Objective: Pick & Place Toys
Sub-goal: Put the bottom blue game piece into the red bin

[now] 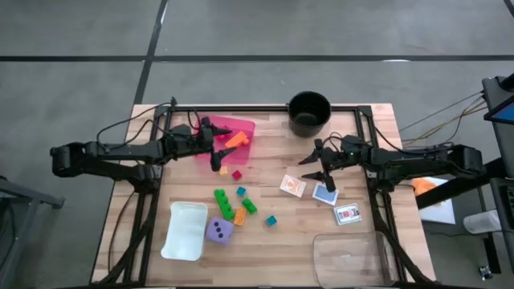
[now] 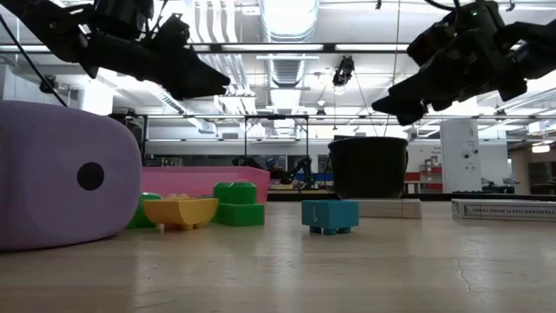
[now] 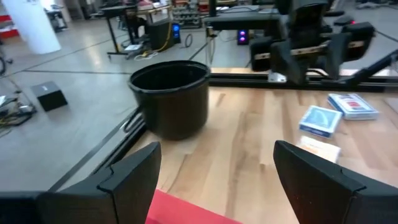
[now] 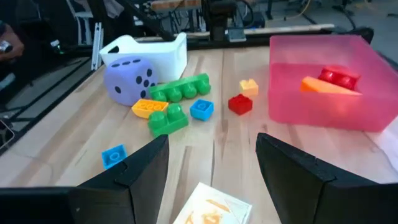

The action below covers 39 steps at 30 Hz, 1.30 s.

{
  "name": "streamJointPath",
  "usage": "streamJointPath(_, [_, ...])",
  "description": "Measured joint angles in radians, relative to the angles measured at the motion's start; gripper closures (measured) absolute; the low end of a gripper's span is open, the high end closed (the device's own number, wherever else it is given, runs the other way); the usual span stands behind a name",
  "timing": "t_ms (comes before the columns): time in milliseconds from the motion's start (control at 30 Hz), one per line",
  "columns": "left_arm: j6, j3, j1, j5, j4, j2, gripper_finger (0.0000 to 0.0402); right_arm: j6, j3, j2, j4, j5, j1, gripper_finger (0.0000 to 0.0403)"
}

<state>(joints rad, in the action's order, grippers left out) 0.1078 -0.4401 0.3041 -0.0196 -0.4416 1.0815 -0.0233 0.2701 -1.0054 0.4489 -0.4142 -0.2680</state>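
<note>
Dark left claw (image 1: 220, 152) open, empty, hovering at pink tray (image 1: 241, 128); right claw (image 1: 320, 164) parted (empty) above wooden table (image 1: 273, 201), workshop behind.

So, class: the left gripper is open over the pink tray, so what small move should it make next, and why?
Probably swing the open, empty left gripper off the pink square plastic tray toward the small red plastic brick beside it. An orange piece already lies in the tray, while that brick sits loose on the table.
</note>
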Motion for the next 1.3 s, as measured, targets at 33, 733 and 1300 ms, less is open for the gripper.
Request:
streamJointPath(33, [0.0, 0.002, -0.008, 0.0, 0.001, -0.002, 0.0086, -0.004, 0.009, -0.014, -0.003, -0.002, 0.0, 0.016])
streamJointPath(733, [0.007, 0.003, -0.061, 0.0, 0.066, -0.005, 0.0086, 0.016, 0.442, -0.582, -0.061, -0.106, 0.15, 0.016])
streamJointPath(1300, [0.008, 0.002, -0.061, 0.0, 0.089, -0.005, 0.0086, -0.057, 0.655, -0.784, -0.12, -0.182, 0.175, 0.016])
